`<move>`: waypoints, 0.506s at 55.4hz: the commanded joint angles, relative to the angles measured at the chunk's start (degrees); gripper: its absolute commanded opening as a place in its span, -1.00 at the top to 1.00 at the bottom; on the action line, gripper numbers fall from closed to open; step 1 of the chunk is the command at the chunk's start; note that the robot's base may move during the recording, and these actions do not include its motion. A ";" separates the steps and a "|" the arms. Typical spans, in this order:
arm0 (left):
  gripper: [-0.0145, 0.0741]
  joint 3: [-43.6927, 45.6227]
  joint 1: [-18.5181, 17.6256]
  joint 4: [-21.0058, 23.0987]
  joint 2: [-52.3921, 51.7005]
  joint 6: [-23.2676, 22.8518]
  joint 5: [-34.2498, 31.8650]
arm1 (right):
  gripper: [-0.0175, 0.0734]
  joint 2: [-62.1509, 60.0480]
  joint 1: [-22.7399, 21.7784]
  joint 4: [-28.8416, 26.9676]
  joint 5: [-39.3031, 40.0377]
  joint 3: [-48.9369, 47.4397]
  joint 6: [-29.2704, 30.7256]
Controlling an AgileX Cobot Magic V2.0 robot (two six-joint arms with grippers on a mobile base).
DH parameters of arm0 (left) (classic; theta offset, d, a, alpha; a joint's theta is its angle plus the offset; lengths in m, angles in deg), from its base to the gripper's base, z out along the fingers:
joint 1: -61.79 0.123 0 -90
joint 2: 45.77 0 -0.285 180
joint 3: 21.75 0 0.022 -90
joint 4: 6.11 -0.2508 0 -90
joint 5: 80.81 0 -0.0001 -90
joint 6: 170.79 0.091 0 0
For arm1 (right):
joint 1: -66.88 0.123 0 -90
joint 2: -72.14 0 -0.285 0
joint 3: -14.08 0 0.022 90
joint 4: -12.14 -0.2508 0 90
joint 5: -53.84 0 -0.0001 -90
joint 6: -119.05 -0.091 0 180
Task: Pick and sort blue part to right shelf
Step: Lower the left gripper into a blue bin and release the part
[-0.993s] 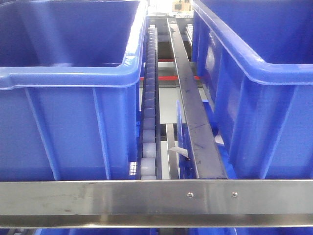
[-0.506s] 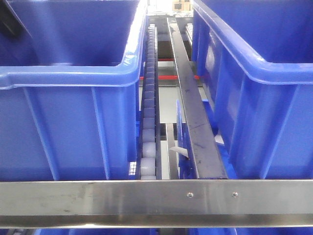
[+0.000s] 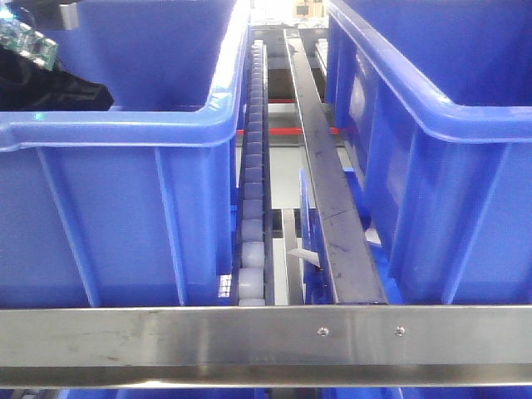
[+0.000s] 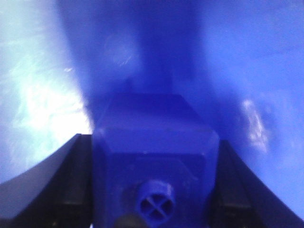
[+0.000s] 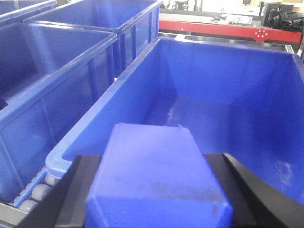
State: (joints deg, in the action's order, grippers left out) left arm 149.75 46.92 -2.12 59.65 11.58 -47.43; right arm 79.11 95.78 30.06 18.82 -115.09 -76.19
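Front view: the right shelf (image 3: 328,208) carries a left bin (image 3: 125,216) and a right bin (image 3: 440,208), with the roller track (image 3: 253,183) between them and the front rail (image 3: 166,337) across the bottom. A dark arm (image 3: 41,71) reaches into the left bin; no part is visible here.

Left wrist view: the left gripper (image 4: 152,190) has its fingers (image 4: 57,185) clamped on a blue part (image 4: 154,142), surrounded by blurred blue bin surface.

Right wrist view: the right gripper (image 5: 156,190) grips a second blue part (image 5: 152,161) between its fingers (image 5: 78,187), at the near rim of a blue bin (image 5: 109,109).
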 commanded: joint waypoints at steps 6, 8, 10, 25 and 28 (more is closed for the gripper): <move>-0.64 3.51 0.02 0.59 -2.44 -0.44 -1.36 | 0.00 0.88 -0.22 1.34 4.73 -1.50 0.28; -0.72 3.69 0.02 0.59 -2.44 -0.44 -1.16 | 0.00 0.88 -0.22 1.34 4.73 -1.50 0.28; -0.79 3.85 0.02 0.59 -2.44 -0.44 -1.16 | 0.00 0.88 -0.22 1.34 4.73 -1.50 0.28; -0.79 6.30 0.02 0.59 -4.57 -0.44 4.69 | 0.00 0.88 -0.22 1.34 4.73 -1.50 0.28; -0.72 6.30 0.02 0.59 -6.89 -0.44 5.20 | 0.00 0.88 -0.22 1.34 4.73 -1.50 0.28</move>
State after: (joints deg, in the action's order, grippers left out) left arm 153.81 46.92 -2.12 58.46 11.58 -41.20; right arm 79.11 95.78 30.06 18.75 -115.09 -76.19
